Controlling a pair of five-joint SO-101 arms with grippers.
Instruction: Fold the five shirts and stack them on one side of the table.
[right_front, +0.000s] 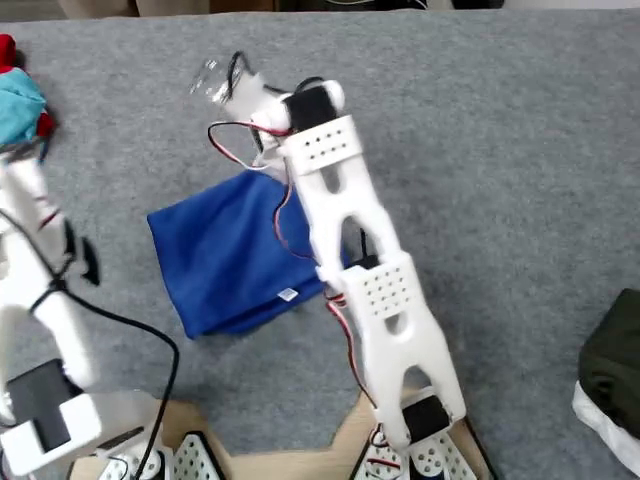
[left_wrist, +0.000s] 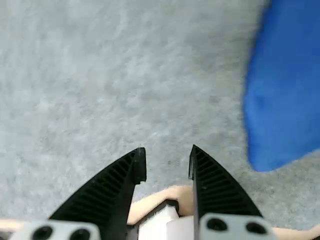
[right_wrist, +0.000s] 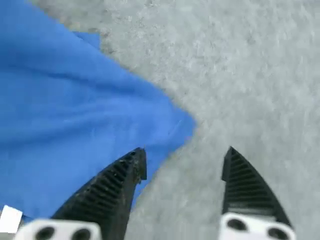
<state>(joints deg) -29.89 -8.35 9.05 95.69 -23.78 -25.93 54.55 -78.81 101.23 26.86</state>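
A folded blue shirt (right_front: 232, 252) lies on the grey table a little left of the middle, with a small white tag (right_front: 287, 294) at its near edge. My right arm stretches across it, and my right gripper (right_front: 222, 82) hangs just past its far corner. In the right wrist view that gripper (right_wrist: 185, 155) stands open, one finger over the blue shirt (right_wrist: 70, 115) and the other over bare table. My left gripper (left_wrist: 167, 162) is open and holds nothing; the blue shirt (left_wrist: 285, 85) lies off to one side. The left gripper (right_front: 80, 255) hangs left of the shirt.
A teal and red bundle of clothes (right_front: 20, 105) sits at the far left corner. Dark green and white garments (right_front: 610, 370) lie at the right edge. Grey cloth covers the table (right_front: 500, 150). A black cable (right_front: 140, 335) runs beside the left arm.
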